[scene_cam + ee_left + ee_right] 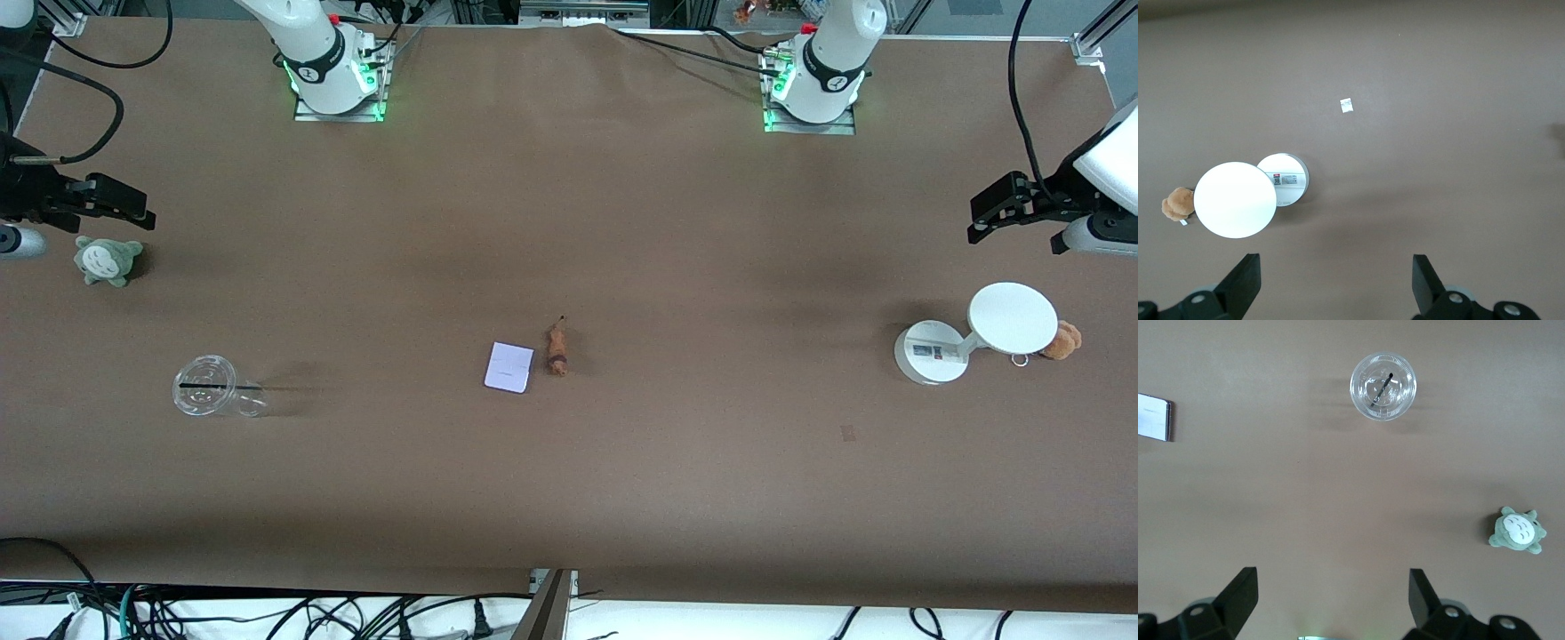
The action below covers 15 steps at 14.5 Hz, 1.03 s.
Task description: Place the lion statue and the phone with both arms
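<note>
Brown paper covers the whole worktop (pixel 569 498), with cables trailing off its edges. At the right arm's end, the right gripper (pixel 133 209) hangs above the grey-green plush toy (pixel 108 260), its fingers (pixel 1238 593) spread wide and holding nothing. Nearer the front camera stands a clear plastic cup (pixel 206 385) with a dark straw leaning inside it.

Near the middle, the phone (pixel 509 367) lies flat, face up, and the lion statue (pixel 557 350) lies just beside it on the side toward the left arm's end, apart from it. Both sit between the two arms, likely so each arm can take one. The statue is too small to make out any detail beyond its darker band and thin tail.

At the left arm's end, a white round stand (pixel 976 333) partly hides a fuzzy orange-brown plush (pixel 1062 340) with a metal ring. The left gripper (pixel 987 218) hovers above the worktop there, fingers (pixel 1245 280) open and empty; its arm is cut off at the frame edge.
</note>
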### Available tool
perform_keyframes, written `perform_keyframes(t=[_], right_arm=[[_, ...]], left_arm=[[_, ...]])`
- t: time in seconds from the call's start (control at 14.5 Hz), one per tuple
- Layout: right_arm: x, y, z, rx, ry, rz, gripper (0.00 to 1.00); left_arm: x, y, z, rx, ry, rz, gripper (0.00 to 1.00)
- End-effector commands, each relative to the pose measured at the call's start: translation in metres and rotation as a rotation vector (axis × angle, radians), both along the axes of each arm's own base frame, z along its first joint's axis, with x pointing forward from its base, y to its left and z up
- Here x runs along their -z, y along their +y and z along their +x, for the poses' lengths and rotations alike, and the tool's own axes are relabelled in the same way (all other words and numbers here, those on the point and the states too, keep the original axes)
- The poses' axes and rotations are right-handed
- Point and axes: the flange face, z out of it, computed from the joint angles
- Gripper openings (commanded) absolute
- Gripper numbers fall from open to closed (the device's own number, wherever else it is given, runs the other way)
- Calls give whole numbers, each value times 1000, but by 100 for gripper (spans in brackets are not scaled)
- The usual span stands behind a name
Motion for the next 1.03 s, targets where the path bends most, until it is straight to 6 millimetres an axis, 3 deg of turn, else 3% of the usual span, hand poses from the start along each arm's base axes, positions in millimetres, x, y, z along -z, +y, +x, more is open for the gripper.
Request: perform_keyframes(t=[0.0, 0.62, 0.96], right_arm=[[-5, -2, 1, 0, 8, -12, 100], [-5, -2, 1, 0, 6, -11, 100], [-5, -2, 1, 0, 5, -11, 100]], left_arm=[[-2, 5, 3, 8, -7, 23, 100], [7, -8, 12, 8, 0, 10, 100], [20, -6, 25, -35, 19, -118, 100]])
